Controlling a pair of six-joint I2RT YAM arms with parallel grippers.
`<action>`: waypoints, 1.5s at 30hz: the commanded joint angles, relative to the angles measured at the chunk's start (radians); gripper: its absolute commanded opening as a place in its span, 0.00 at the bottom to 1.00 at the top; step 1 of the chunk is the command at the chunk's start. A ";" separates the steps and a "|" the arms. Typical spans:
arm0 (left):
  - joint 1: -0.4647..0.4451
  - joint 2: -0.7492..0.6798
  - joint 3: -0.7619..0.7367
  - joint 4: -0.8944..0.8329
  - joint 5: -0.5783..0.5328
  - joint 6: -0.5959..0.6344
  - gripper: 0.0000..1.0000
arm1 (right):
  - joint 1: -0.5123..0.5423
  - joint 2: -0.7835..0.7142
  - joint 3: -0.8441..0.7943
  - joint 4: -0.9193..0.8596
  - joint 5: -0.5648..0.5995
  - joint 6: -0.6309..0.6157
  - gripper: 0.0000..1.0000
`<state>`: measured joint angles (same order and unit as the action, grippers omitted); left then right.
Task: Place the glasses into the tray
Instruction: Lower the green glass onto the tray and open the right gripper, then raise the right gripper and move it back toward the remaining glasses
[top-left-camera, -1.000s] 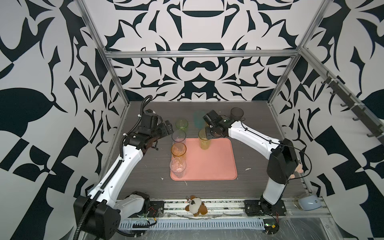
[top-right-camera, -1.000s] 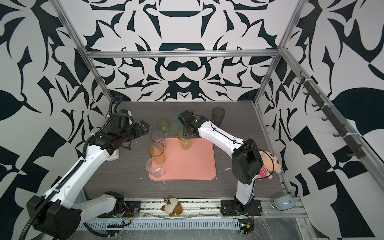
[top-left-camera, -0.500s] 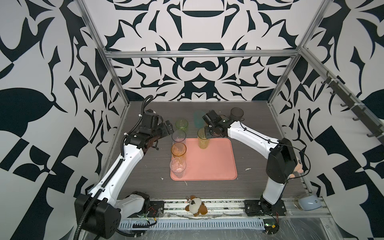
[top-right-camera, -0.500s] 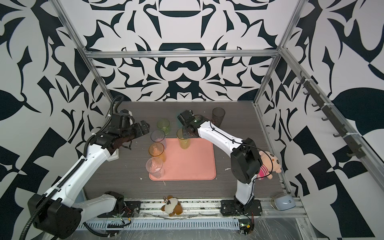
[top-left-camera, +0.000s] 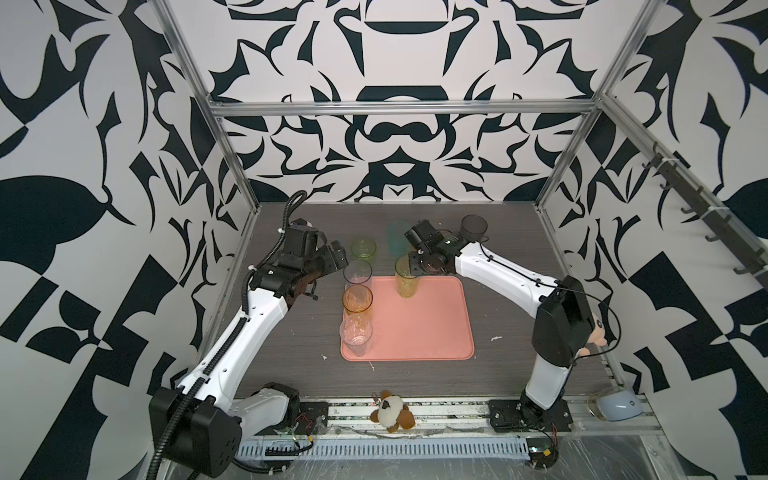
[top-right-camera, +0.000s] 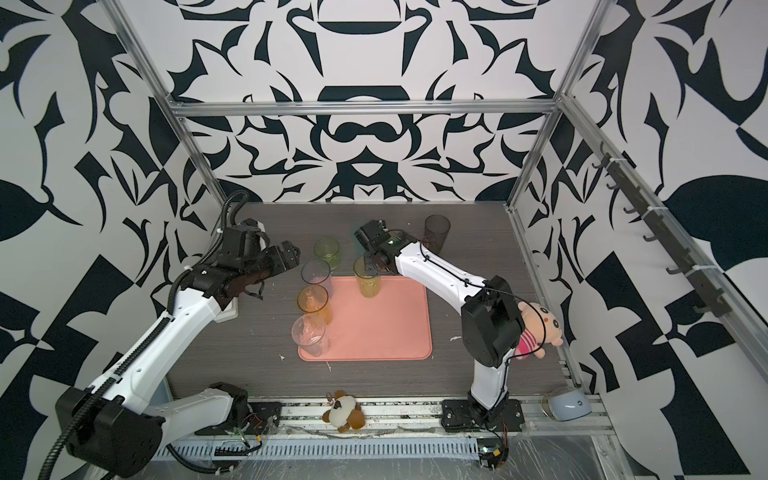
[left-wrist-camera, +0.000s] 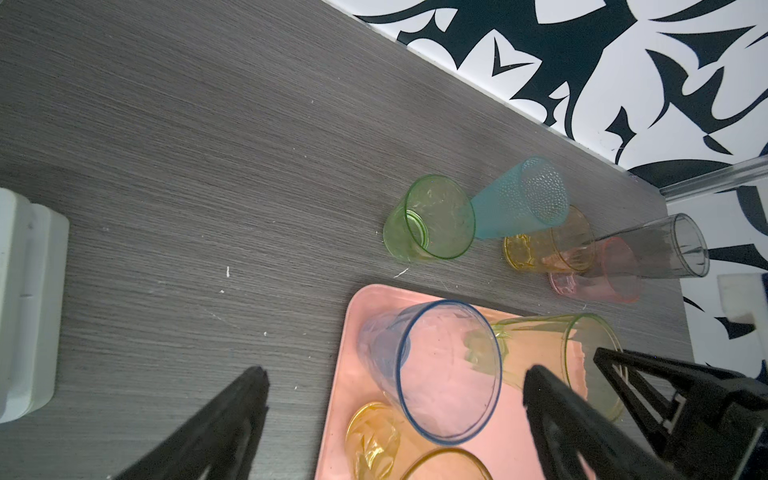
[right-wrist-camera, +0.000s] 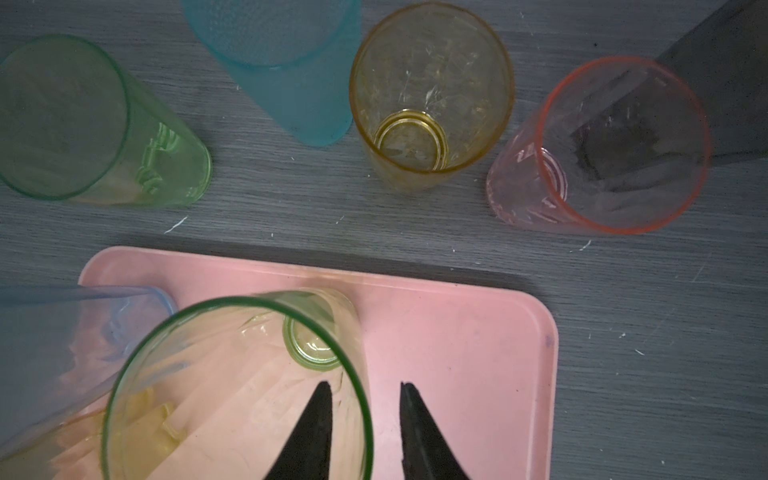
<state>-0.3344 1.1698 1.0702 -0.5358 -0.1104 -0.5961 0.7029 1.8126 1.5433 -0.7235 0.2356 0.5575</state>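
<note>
The salmon-pink tray (top-left-camera: 428, 328) (right-wrist-camera: 457, 332) lies mid-table. Along its left side stand a blue-rimmed glass (top-left-camera: 357, 272) (left-wrist-camera: 440, 374), an orange glass (top-left-camera: 357, 299) and a clear glass (top-left-camera: 356, 332). A tall green-rimmed glass (top-left-camera: 406, 282) (right-wrist-camera: 232, 374) stands at its far edge. My right gripper (top-left-camera: 415, 270) (right-wrist-camera: 363, 390) is open astride that rim, one finger inside and one outside, neither pressing the wall. Behind the tray on the table stand green (right-wrist-camera: 83, 124), teal (right-wrist-camera: 282, 75), yellow (right-wrist-camera: 432, 83), pink (right-wrist-camera: 602, 158) and smoky grey (top-left-camera: 473, 226) glasses. My left gripper (top-left-camera: 332, 259) (left-wrist-camera: 395, 378) hangs wide open by the blue-rimmed glass.
A white block (left-wrist-camera: 25, 307) sits against the left wall. A plush toy (top-left-camera: 392, 415) lies on the front rail, a doll (top-right-camera: 536, 328) sits behind the right arm, and a pale blue container (top-left-camera: 615, 407) sits at the front right corner. Metal frame posts bound the table.
My right gripper's jaws have parted from the tall green-rimmed glass's rim, and the glass stands by itself on the tray. The left arm has barely moved.
</note>
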 joint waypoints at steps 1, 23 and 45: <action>-0.003 0.005 0.016 -0.008 -0.004 -0.008 0.99 | 0.006 -0.048 0.033 -0.018 0.009 0.005 0.35; -0.002 -0.058 0.053 -0.057 -0.009 0.016 1.00 | -0.011 -0.130 0.206 0.007 0.195 -0.196 0.52; -0.003 -0.101 0.027 -0.022 -0.074 0.080 0.99 | -0.129 0.217 0.606 0.005 0.129 -0.298 0.55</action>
<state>-0.3344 1.0874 1.0973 -0.5587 -0.1570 -0.5415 0.5781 2.0220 2.0697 -0.7006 0.3847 0.2726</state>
